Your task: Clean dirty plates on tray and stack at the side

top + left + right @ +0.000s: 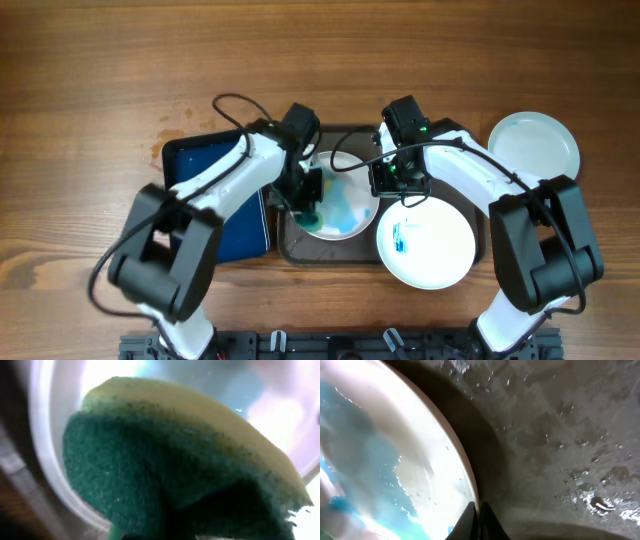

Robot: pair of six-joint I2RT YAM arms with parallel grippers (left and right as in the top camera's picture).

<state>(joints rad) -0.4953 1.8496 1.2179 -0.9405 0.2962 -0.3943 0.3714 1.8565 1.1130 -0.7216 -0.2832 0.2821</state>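
A white plate (345, 205) smeared with blue lies on the dark grey-brown tray (292, 250). My left gripper (306, 200) is shut on a green and yellow sponge (309, 217) that presses on the plate's left part. The sponge (175, 470) fills the left wrist view, with the plate's rim (42, 460) behind it. My right gripper (396, 182) is shut on the plate's right rim; its fingers (479, 517) pinch the rim of the plate (395, 460). A second plate (425, 245) with a small blue smear overlaps the tray's right end. A third plate (533, 145) lies on the table at the right.
A smaller glossy dark blue tray (205, 165) lies left of the big tray, under my left arm. The tray's wet scuffed surface (560, 435) shows in the right wrist view. The wooden table (90, 100) surrounds everything.
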